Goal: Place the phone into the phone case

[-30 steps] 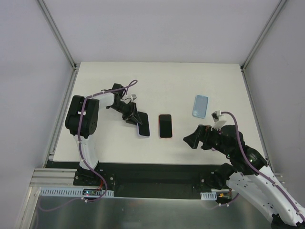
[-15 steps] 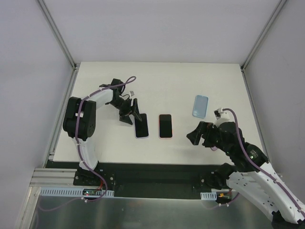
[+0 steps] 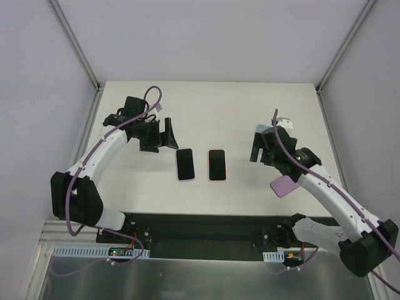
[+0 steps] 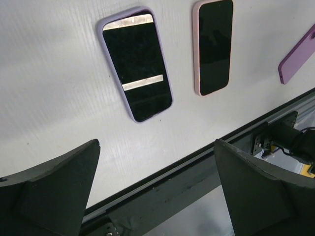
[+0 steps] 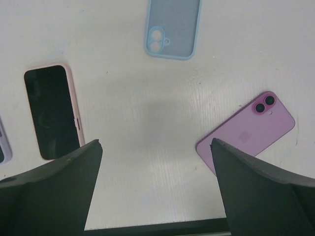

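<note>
Since the earlier view, the left gripper [image 4: 155, 147] has drawn back from the lavender-cased phone [image 4: 137, 69] and the right gripper [image 5: 156, 145] has swung toward the blue phone case [image 5: 173, 27]. Both are spread wide, holding nothing. The purple phone [image 5: 246, 130] lies face down near the case, not touching it.

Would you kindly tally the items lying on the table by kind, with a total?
Phones already in cases: 2 (lavender-cased phone, pink-cased phone)
Bare phones: 1 (purple phone, face down)
Empty cases: 1 (blue case)
Total: 4
</note>
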`<control>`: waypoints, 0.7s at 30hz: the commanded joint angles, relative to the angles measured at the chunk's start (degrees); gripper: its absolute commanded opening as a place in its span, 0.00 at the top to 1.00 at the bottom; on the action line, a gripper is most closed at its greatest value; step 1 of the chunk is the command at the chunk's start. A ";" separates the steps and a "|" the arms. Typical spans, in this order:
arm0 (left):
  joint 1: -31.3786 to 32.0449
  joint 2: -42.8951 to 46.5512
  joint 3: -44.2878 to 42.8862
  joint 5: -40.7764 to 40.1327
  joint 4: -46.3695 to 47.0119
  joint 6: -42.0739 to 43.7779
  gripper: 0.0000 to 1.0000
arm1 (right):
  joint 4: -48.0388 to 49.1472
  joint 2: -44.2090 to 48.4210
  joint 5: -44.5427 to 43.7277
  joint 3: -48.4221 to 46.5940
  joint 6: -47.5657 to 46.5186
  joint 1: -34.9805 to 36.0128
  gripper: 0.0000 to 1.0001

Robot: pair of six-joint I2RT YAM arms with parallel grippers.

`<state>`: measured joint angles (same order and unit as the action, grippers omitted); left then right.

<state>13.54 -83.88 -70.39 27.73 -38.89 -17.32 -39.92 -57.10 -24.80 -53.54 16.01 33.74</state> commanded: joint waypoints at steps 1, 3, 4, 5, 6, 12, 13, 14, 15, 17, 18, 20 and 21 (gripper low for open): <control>0.35 5.99 6.47 0.30 1.27 -1.05 0.01 | 6.76 -7.92 3.48 -5.52 -9.40 -5.24 0.07; 0.35 7.67 8.59 1.80 2.15 -1.05 0.01 | 7.40 -14.07 6.59 -8.58 -11.08 -9.38 0.10; 0.35 8.63 10.08 2.41 2.77 -0.70 0.01 | 7.75 -16.09 8.43 -9.64 -11.35 -10.52 0.11; 0.43 9.08 10.71 3.55 2.86 -0.78 0.01 | 7.84 -19.77 9.23 -10.52 -11.70 -12.53 0.12; 0.35 9.17 11.15 4.09 2.86 -0.78 0.01 | 7.93 -21.72 10.37 -12.36 -12.31 -13.51 0.13; 0.26 9.61 10.98 5.85 3.21 -1.05 0.01 | 8.89 -34.55 11.44 -16.24 -11.70 -19.14 0.22; 0.26 9.78 10.80 5.85 3.21 -1.13 0.01 | 8.90 -37.27 11.18 -17.29 -11.79 -19.58 0.23; 0.26 9.87 10.80 5.76 3.21 -1.22 0.01 | 8.90 -38.69 11.35 -17.74 -11.88 -20.46 0.24; 0.26 10.13 10.97 5.76 3.30 -1.14 0.01 | 8.98 -40.00 12.13 -18.26 -11.79 -21.07 0.28; 0.26 11.01 11.85 5.85 3.65 -0.96 0.01 | 8.90 -43.52 12.93 -19.32 -11.70 -22.39 0.32; 0.26 11.19 11.94 5.67 3.74 -0.87 0.01 | 9.07 -44.49 13.45 -19.58 -11.88 -22.92 0.34; 0.26 11.54 11.86 5.15 3.65 -0.78 0.02 | 9.42 -47.04 14.33 -19.94 -12.14 -23.89 0.36; 0.26 11.54 11.59 4.97 3.65 -0.78 0.02 | 9.60 -47.83 15.38 -20.20 -12.32 -24.24 0.40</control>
<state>13.56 -74.65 -58.63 32.14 -35.92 -17.80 -30.94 -102.67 -12.40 -70.83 4.82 11.11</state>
